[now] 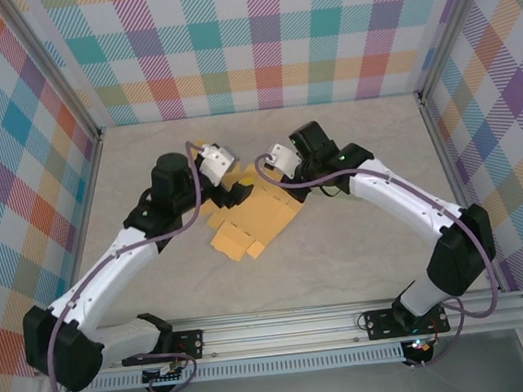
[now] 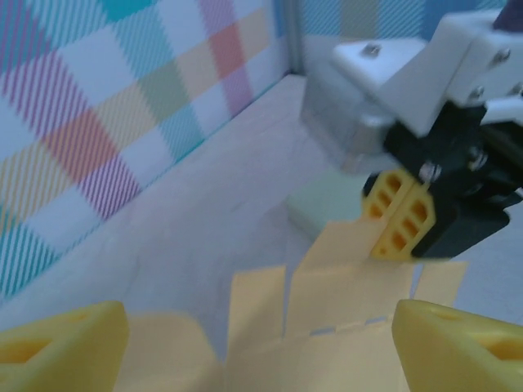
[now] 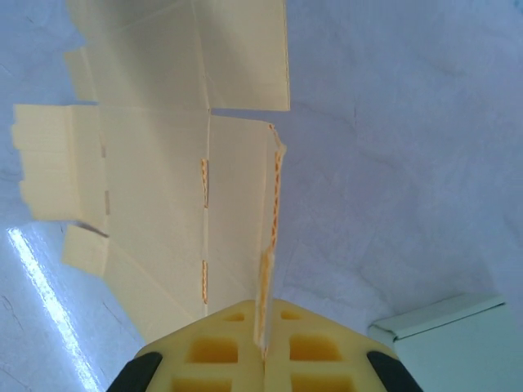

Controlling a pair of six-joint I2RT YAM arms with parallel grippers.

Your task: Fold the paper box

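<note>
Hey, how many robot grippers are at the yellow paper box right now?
2. The left gripper is open over the paper box's left part; the right gripper is shut on a flap edge at its right.

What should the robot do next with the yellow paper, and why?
Probably the left gripper should ease down and pinch the near edge of the paper box. Its jaws stand open with the paper showing between them, while the right gripper is shut on one flap. A second hold would likely steady the sheet for a fold.
</note>
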